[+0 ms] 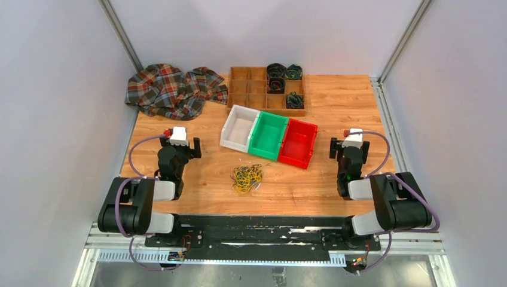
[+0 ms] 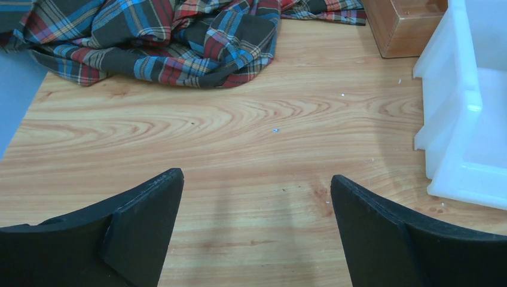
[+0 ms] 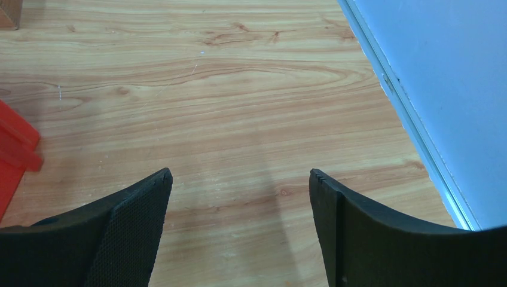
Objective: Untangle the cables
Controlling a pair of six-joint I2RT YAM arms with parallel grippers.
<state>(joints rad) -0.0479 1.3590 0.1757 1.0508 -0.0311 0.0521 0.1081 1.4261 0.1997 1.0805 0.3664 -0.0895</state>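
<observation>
Left wrist view shows my left gripper (image 2: 257, 179) spread wide, grasping nothing; my right gripper (image 3: 239, 174) is released too, near the right edge of the desk (image 3: 239, 89). The cables (image 1: 247, 178) lie in one clump near the front edge, between both grippers, before the green bin (image 1: 268, 135).

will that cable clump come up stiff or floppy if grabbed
Probably floppy: the cables are thin, loose loops and should sag. Likely light, being wiry. The loops interlace, so most of the clump may lift together; lying flat, it should not roll.
</observation>
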